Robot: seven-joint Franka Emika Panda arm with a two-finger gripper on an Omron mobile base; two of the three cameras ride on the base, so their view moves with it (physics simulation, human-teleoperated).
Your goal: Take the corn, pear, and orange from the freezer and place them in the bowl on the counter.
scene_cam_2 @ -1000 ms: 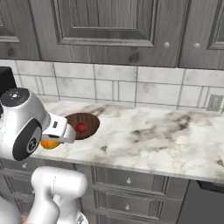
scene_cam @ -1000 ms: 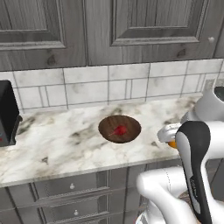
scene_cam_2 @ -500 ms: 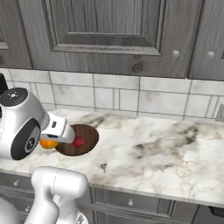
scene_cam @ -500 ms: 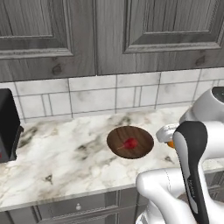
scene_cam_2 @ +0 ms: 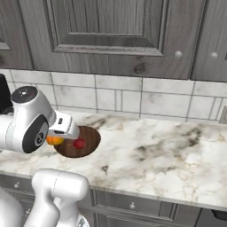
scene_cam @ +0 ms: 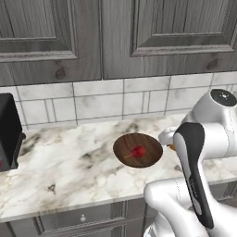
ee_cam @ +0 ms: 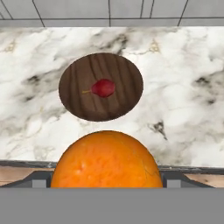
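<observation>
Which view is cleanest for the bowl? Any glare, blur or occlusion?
Hand view: bowl sharp, evenly lit, no glare; the orange looms large at the bottom. Left base view: bowl clear, soft flat light. Right base view: the arm covers the bowl's left edge.

The setting was a rendered domestic kitchen. A white-and-grey marbled stone counter (scene_cam: 69,171) ran along the wall over grey drawer cabinets (scene_cam_2: 142,206) fitted with small round knobs. Pale rectangular tiles (scene_cam: 102,104) formed the backsplash behind it. Dark grey wooden wall cabinets (scene_cam_2: 111,31) with raised panel doors hung above. A black appliance (scene_cam: 8,132) stood at the left end of the counter. A brown wooden bowl (ee_cam: 78,105) sat on the stone.
</observation>
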